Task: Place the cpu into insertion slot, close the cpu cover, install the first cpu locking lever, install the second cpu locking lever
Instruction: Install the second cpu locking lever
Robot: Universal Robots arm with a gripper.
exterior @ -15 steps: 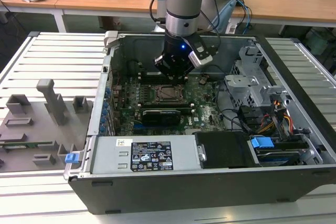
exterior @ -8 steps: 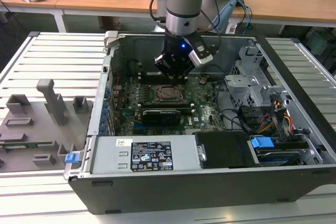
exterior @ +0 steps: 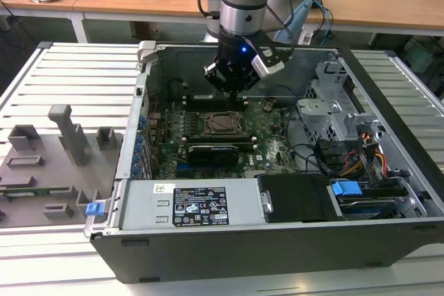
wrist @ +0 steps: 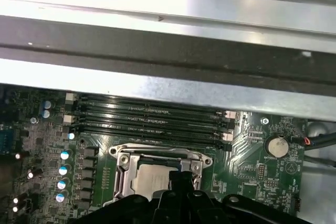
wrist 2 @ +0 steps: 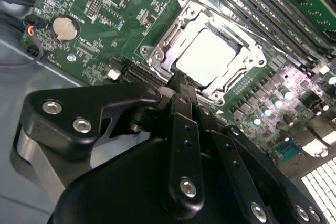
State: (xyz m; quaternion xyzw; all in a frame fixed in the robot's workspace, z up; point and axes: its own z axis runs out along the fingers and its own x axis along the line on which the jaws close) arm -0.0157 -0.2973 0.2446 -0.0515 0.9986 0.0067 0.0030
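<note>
Inside the open case [exterior: 388, 171] we see our hand [exterior: 234, 89] hanging just above the far edge of the slot [exterior: 223, 123], near the middle of the green board [exterior: 267, 145]. Its two fingers [wrist 2: 181, 98] meet at their tips in the second wrist view, closed on nothing that we can make out. One cpu [wrist 2: 209, 56] lies flat in the slot, its pale metal top showing through the square cut-out of one cover [wrist 2: 157, 53] that lies down over it; the fingertips sit right at the cover's edge. Four long memory slots [wrist: 147, 116] run side by side just past the slot, between it and the case wall. A long black card [exterior: 215, 152] crosses the board on the near side. One round coin battery [wrist: 276, 147] sits well off to the side. Loose cables [exterior: 326, 157] and a blue clip [exterior: 345, 188] crowd the exterior view's right. Grey fixtures [exterior: 66, 133] stand on the slatted tabletop [exterior: 76, 67] at the exterior view's left.
</note>
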